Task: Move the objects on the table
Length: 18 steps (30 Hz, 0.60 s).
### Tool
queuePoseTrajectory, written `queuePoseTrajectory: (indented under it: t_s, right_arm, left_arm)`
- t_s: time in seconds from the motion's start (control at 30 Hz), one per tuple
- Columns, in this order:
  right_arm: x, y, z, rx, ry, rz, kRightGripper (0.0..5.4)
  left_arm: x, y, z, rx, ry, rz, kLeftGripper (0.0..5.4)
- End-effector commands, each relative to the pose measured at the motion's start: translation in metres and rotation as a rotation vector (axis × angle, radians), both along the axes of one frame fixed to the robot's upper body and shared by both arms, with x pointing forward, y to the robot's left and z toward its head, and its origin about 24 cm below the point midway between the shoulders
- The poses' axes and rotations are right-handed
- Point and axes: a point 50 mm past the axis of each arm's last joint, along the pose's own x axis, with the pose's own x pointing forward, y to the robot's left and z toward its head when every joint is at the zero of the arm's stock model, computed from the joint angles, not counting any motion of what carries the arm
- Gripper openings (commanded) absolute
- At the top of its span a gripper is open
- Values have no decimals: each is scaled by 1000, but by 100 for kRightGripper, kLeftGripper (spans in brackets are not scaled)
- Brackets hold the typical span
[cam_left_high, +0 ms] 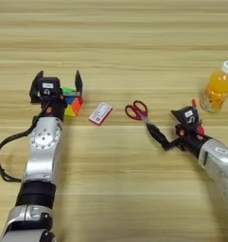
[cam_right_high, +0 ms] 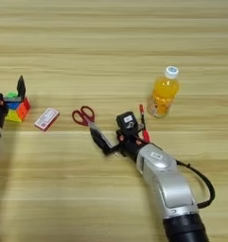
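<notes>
Left eye view: left gripper [cam_left_high: 58, 80] open above puzzle cube [cam_left_high: 72, 102].

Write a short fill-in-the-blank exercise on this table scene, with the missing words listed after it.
1. The left gripper has its two black fingers spread above the multicoloured puzzle ____.
2. The small red-and-white card lies between the multicoloured puzzle cube and the red-handled ____.
3. The clear bottle of orange drink stands upright with a ____ cap.
4. The right gripper reaches toward the blades of the red-handled scissors, and the red pen lies between that arm and the ____.

Missing words: cube; scissors; white; bottle
</notes>
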Motion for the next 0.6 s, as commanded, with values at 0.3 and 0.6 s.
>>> queuePoseTrajectory:
  t_s: [0.3,0.6]
  right_arm:
    - [-17,4,-15,46,150,59,536]
    - [-28,14,-6,152,223,149,536]
  left_arm:
    - [0,0,0,7,6,12,540]
    - [1,0,0,4,7,15,540]
